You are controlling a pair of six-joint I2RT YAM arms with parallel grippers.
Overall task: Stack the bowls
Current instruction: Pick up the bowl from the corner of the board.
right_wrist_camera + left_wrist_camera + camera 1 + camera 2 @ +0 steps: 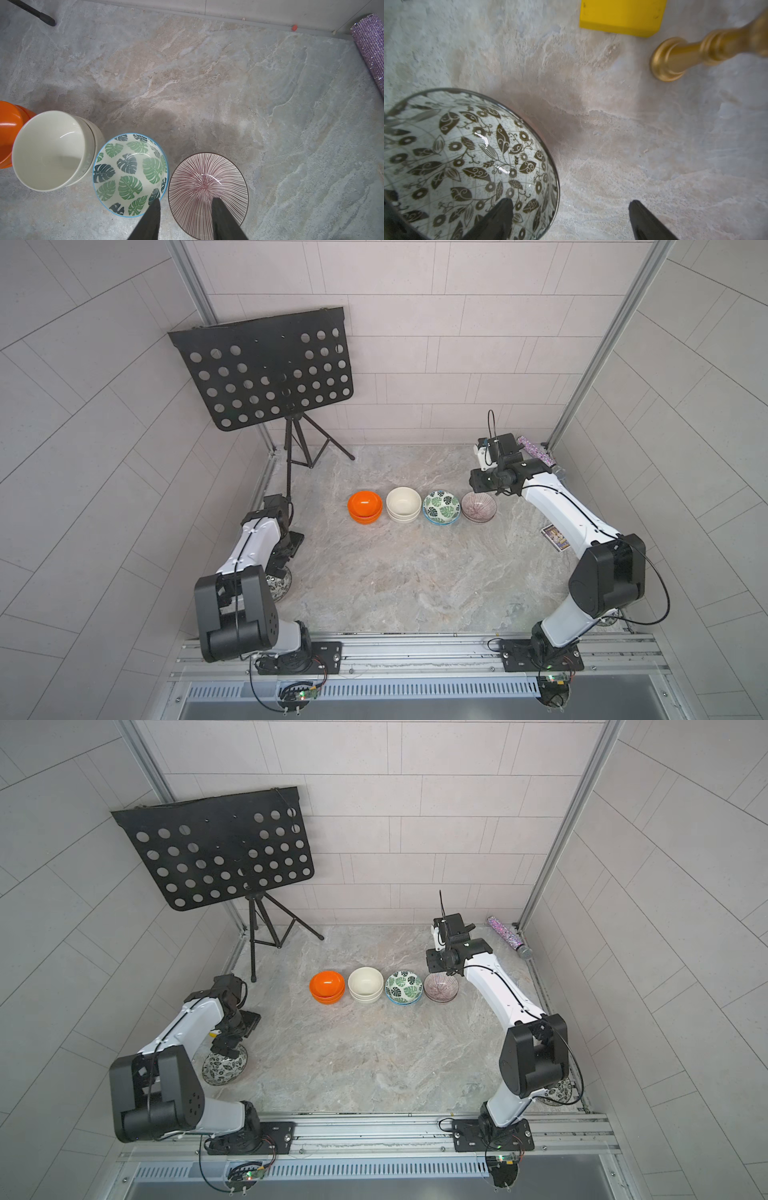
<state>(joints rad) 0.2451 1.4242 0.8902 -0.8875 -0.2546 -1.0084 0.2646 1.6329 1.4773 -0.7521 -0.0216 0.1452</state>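
Four sets of bowls stand in a row mid-table: an orange stack, a cream stack, a green-leaf bowl and a purple striped bowl. My right gripper hangs open over the purple bowl, one finger above its inside and the other above the rim of the green-leaf bowl. At the near left, my left gripper is open astride the rim of a dark leaf-patterned bowl, also visible in a top view. Another dark-patterned bowl peeks out from under the right arm.
A black music stand stands at the back left. A glittery purple cylinder lies by the back right corner, and a small card beside the right arm. A yellow block and a gold candlestick sit near the left gripper.
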